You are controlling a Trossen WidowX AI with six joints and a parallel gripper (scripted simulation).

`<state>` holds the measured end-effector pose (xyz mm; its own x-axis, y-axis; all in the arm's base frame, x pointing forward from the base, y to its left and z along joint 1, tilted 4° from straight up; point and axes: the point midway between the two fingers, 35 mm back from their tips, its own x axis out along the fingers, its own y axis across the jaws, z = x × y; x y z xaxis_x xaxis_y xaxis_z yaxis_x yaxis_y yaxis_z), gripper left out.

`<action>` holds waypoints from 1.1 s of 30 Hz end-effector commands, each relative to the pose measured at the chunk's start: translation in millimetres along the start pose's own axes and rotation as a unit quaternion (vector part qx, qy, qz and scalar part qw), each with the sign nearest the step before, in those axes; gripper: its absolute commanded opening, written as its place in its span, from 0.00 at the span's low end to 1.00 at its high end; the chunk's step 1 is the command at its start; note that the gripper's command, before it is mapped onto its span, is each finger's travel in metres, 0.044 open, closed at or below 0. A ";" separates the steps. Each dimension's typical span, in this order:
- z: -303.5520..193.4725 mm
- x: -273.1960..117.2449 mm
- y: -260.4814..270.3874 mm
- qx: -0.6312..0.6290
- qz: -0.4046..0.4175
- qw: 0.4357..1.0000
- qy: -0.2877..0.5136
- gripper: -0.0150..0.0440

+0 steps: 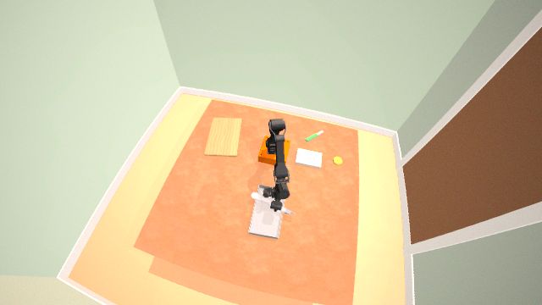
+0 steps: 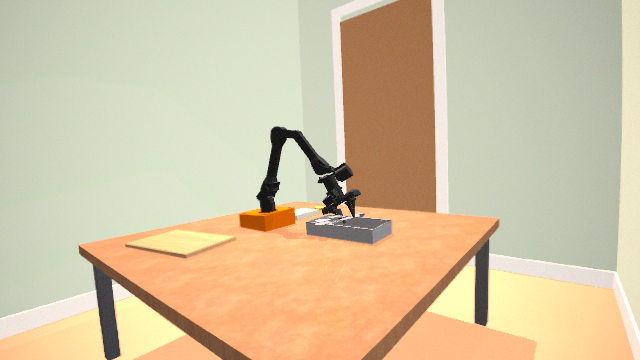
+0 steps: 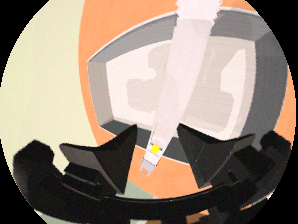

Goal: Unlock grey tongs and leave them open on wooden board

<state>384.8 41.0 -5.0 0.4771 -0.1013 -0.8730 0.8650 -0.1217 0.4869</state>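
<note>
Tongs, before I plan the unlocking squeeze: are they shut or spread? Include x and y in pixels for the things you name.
Shut: the tongs [image 1: 289, 211] [image 3: 180, 75] lie across the roasting tin [image 1: 264, 235] [image 2: 340, 233] [image 3: 97, 95] as one narrow strip, arms together.

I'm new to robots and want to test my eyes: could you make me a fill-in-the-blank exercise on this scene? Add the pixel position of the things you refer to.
The tongs [image 1: 262, 198] [image 3: 182, 75] lie across the roasting ____.
The arm's base block [image 1: 267, 160] [image 2: 253, 221] is coloured ____.
The round disc [image 1: 337, 160] is coloured ____.

Missing words: tin; orange; yellow.

grey tongs [image 1: 260, 197] [image 3: 181, 75], orange base [image 1: 268, 160] [image 2: 254, 221], green-and-white knife-like tool [image 1: 314, 135], yellow disc [image 1: 337, 160]
</note>
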 end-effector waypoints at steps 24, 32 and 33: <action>0.9 19.5 -2.0 0.000 0.000 1.000 0.000 0.40; 0.9 19.5 -2.0 0.000 0.000 1.000 0.000 0.31; 0.9 19.5 -2.0 0.000 0.000 1.000 0.000 0.27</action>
<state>392.3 38.3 -23.0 0.4772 -0.1023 -0.8728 0.8648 -0.1219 0.4871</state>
